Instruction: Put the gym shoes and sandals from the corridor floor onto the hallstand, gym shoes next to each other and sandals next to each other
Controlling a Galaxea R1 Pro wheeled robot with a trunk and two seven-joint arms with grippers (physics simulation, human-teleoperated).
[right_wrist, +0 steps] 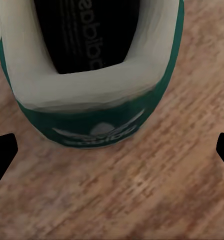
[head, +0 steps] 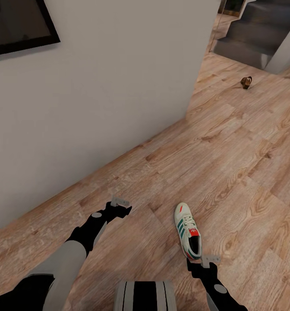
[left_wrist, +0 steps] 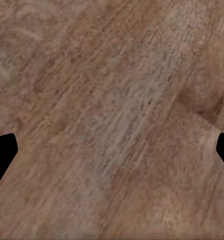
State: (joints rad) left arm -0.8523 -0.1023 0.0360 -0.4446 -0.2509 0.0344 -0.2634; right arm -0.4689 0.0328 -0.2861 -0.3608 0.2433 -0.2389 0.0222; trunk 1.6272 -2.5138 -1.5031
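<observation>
One gym shoe (head: pixel 188 231), cream-white with green stripes and a red-orange tongue, lies on the corridor floor (head: pixel 231 164), toe pointing away from me. My right gripper (head: pixel 210 259) hovers just behind its heel, open. In the right wrist view the shoe's green heel tab (right_wrist: pixel 94 117) sits close ahead of the open right gripper (right_wrist: pixel 112 155), outside the fingers. A brown sandal (head: pixel 247 82) lies far off near the stairs. The left gripper (head: pixel 120 202) hangs open over bare floor (left_wrist: pixel 112 100), left of the shoe. The hallstand is out of view.
A pale wall (head: pixel 97 95) runs along the left and ends at a corner (head: pixel 192 108). Grey stairs (head: pixel 253 30) rise at the far right. A dark picture frame (head: pixel 20 26) hangs on the wall. Wood floor stretches ahead and to the right.
</observation>
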